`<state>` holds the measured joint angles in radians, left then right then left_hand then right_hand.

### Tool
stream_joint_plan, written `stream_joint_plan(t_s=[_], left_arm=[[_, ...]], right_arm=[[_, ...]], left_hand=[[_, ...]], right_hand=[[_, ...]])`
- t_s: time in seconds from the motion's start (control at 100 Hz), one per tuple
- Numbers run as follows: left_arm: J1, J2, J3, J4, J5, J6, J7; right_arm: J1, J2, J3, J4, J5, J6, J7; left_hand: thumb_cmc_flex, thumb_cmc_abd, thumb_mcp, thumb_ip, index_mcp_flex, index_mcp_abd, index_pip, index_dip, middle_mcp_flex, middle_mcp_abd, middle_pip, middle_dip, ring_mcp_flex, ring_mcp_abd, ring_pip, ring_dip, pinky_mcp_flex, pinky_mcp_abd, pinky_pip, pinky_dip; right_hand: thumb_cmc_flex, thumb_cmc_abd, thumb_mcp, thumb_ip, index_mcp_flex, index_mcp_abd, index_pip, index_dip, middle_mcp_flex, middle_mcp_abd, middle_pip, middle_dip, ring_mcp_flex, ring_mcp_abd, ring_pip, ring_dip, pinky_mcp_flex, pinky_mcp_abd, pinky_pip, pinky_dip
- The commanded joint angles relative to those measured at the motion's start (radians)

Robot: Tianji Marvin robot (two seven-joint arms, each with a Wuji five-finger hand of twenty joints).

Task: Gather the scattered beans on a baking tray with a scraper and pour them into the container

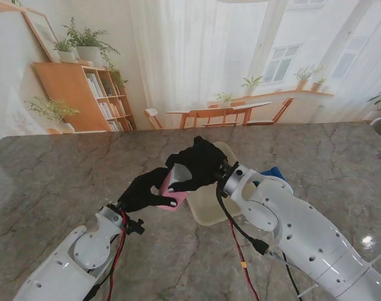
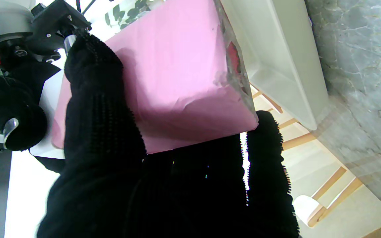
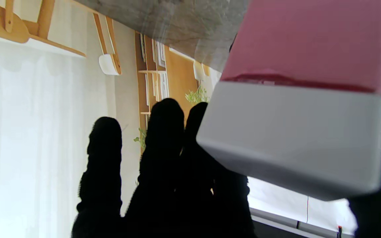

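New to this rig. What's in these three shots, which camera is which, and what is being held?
It is a two-armed robot with five-finger hands in black gloves. The wide picture looks down from the robot's stand onto a marble table; the other two come from cameras on each wrist, looking along the fingers. The left hand grips a pink container. The right hand is at the container's top. A cream baking tray lies on the table beneath them, and something blue peeks out behind the right arm. Beans are too small to make out.
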<state>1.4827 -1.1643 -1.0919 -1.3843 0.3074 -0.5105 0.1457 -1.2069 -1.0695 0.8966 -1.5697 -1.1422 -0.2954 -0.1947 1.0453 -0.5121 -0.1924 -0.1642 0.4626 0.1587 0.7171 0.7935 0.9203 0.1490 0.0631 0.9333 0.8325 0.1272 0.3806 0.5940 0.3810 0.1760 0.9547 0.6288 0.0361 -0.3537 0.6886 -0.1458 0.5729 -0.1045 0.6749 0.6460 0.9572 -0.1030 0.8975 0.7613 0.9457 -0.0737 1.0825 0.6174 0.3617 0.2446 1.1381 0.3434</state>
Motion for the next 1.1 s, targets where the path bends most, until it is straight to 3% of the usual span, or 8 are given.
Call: stream_joint_plan(t_s=[0.0, 0.13, 0.3, 0.38, 0.46, 0.56, 0.86, 1.09], left_arm=[[-0.001, -0.004, 0.003, -0.009, -0.005, -0.001, -0.001], [-0.002, -0.003, 0.003, -0.008, -0.007, 0.001, -0.006], [-0.004, -0.001, 0.003, -0.007, -0.011, 0.005, -0.015], [-0.004, -0.001, 0.002, -0.007, -0.012, 0.008, -0.018], [-0.005, 0.0, 0.002, -0.006, -0.013, 0.011, -0.023], [-0.007, 0.001, 0.002, -0.005, -0.01, 0.017, -0.026], [-0.012, -0.007, -0.003, 0.014, -0.019, 0.059, -0.008], [-0.032, -0.013, -0.006, 0.056, -0.008, 0.091, 0.016]], right_arm=[[-0.009, 0.009, 0.005, -0.005, -0.002, -0.005, 0.02], [-0.022, 0.011, 0.02, -0.027, 0.009, 0.001, 0.066], [-0.029, 0.007, 0.036, -0.033, 0.037, 0.003, 0.071], [-0.036, 0.005, 0.045, -0.04, 0.04, 0.012, 0.066], [-0.04, 0.003, 0.053, -0.047, 0.03, 0.028, 0.04], [-0.064, 0.0, 0.079, -0.081, 0.027, 0.07, 0.043], [-0.21, -0.018, 0.195, -0.216, 0.041, 0.298, 0.025], [-0.316, -0.037, 0.254, -0.227, 0.084, 0.441, -0.053]], left_hand=[[0.243, 0.205, 0.204, 0.122, 0.113, -0.218, 0.235, 0.069, 0.132, -0.18, 0.178, 0.067, 0.014, -0.044, 0.02, 0.015, 0.007, -0.006, 0.03, 0.028], [0.243, 0.205, 0.204, 0.122, 0.114, -0.218, 0.236, 0.068, 0.13, -0.179, 0.177, 0.066, 0.015, -0.043, 0.02, 0.015, 0.006, -0.004, 0.03, 0.028], [0.244, 0.203, 0.205, 0.122, 0.114, -0.219, 0.237, 0.068, 0.132, -0.178, 0.179, 0.067, 0.015, -0.042, 0.02, 0.016, 0.006, -0.004, 0.03, 0.028], [0.243, 0.204, 0.205, 0.122, 0.114, -0.218, 0.237, 0.067, 0.133, -0.18, 0.179, 0.066, 0.014, -0.043, 0.02, 0.016, 0.006, -0.004, 0.03, 0.028], [0.244, 0.204, 0.206, 0.122, 0.114, -0.217, 0.237, 0.067, 0.132, -0.179, 0.178, 0.066, 0.015, -0.042, 0.021, 0.016, 0.006, -0.002, 0.031, 0.029], [0.243, 0.205, 0.206, 0.122, 0.113, -0.215, 0.236, 0.068, 0.131, -0.177, 0.178, 0.067, 0.013, -0.041, 0.02, 0.016, 0.003, -0.002, 0.03, 0.029], [0.244, 0.231, 0.195, 0.114, 0.082, -0.197, 0.232, 0.101, 0.106, -0.185, 0.173, 0.072, -0.006, -0.044, 0.01, 0.011, -0.016, 0.003, 0.021, 0.025], [0.236, 0.243, 0.182, 0.109, 0.065, -0.198, 0.224, 0.119, 0.093, -0.19, 0.167, 0.068, -0.013, -0.051, 0.0, 0.004, -0.024, 0.007, 0.008, 0.016]], right_hand=[[0.016, 0.083, -0.006, 0.059, -0.04, 0.027, -0.037, 0.036, -0.097, 0.051, -0.063, 0.011, -0.077, 0.053, -0.032, 0.004, -0.074, 0.054, -0.044, 0.018], [-0.015, 0.15, -0.106, 0.067, -0.105, 0.068, -0.179, 0.061, -0.259, 0.167, -0.254, -0.045, -0.218, 0.137, -0.141, -0.003, -0.181, 0.08, -0.127, 0.026], [-0.066, 0.213, -0.166, 0.07, -0.184, 0.154, -0.362, 0.057, -0.41, 0.298, -0.551, -0.202, -0.367, 0.262, -0.441, -0.101, -0.281, 0.128, -0.245, 0.01], [-0.069, 0.219, -0.173, 0.069, -0.287, 0.214, -0.459, 0.04, -0.461, 0.338, -0.648, -0.255, -0.422, 0.298, -0.573, -0.142, -0.309, 0.129, -0.287, -0.008], [-0.056, 0.224, -0.181, 0.068, -0.388, 0.271, -0.54, 0.039, -0.543, 0.377, -0.738, -0.316, -0.539, 0.367, -0.764, -0.23, -0.365, 0.126, -0.332, -0.044], [-0.042, 0.241, -0.192, 0.07, -0.449, 0.31, -0.575, 0.045, -0.643, 0.417, -0.788, -0.356, -0.657, 0.398, -0.854, -0.267, -0.434, 0.103, -0.369, -0.073], [0.056, 0.247, -0.239, 0.078, -0.409, 0.288, -0.546, 0.075, -0.615, 0.398, -0.744, -0.371, -0.655, 0.376, -0.852, -0.275, -0.43, 0.085, -0.364, -0.091], [0.108, 0.226, -0.238, 0.085, -0.321, 0.239, -0.497, 0.087, -0.518, 0.352, -0.689, -0.34, -0.583, 0.344, -0.806, -0.258, -0.383, 0.084, -0.322, -0.077]])
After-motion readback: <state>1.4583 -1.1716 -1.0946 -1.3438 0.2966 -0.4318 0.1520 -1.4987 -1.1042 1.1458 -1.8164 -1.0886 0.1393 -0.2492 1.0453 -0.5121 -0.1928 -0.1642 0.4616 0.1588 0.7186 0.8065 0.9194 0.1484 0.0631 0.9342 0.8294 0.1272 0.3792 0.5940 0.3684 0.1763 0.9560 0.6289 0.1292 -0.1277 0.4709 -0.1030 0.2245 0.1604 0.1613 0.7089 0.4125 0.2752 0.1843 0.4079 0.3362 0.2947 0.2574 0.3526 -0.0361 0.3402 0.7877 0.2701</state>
